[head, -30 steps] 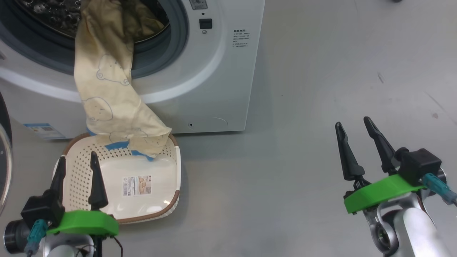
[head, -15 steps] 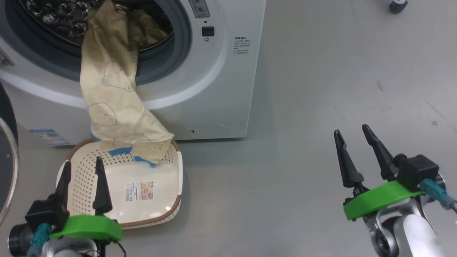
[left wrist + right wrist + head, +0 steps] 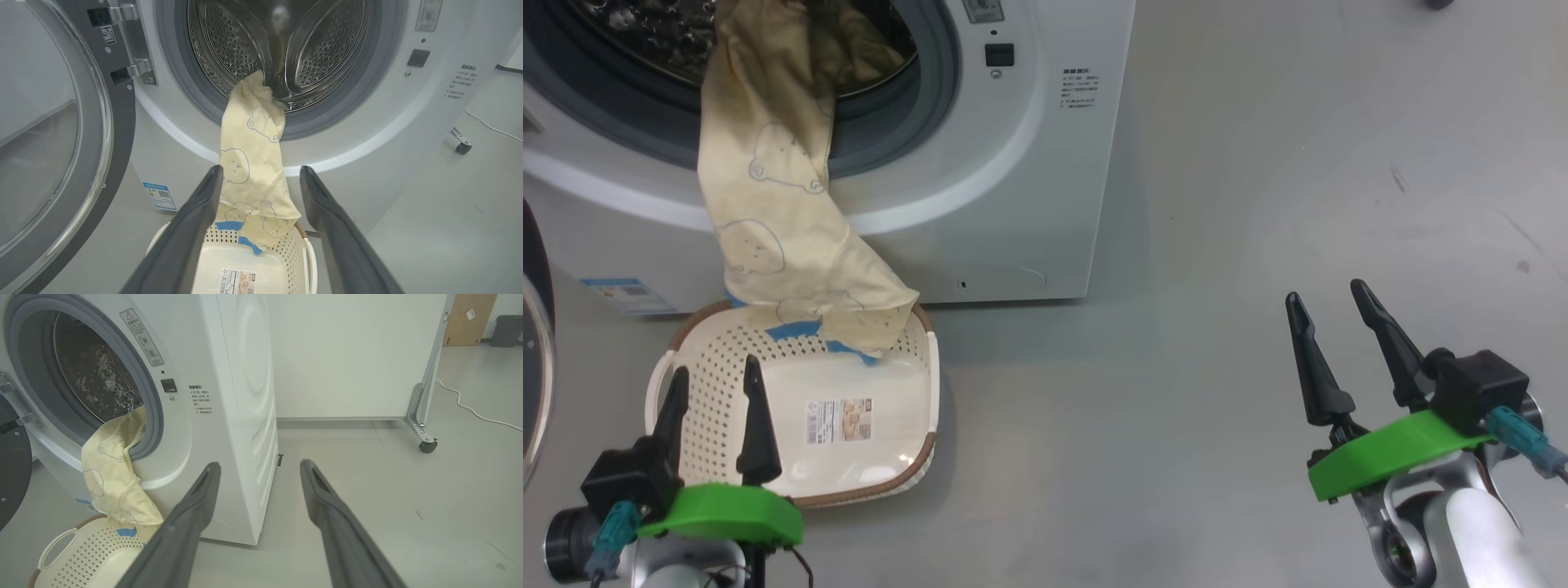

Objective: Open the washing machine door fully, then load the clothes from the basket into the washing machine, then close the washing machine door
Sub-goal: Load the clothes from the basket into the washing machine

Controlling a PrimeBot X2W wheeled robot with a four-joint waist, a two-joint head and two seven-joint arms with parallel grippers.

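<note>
Hanging out of the washing machine (image 3: 1029, 163), the clothes (image 3: 776, 220) trail down its front into the basket (image 3: 890, 425) on the floor (image 3: 1176, 327) in the head view; the left gripper (image 3: 716, 366) over the basket and the right gripper (image 3: 1325, 290) over bare floor both gape wide, holding nothing. Left wrist view: the washing machine door (image 3: 49, 134) stands swung open at left, the garment seen between spread fingers (image 3: 192, 228). Right wrist view: parted fingers, the machine's side beyond

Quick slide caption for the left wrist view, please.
Open left tool faces the washing machine, door open wide; the clothes trail from the drum over the rubber ring into the basket.
</note>
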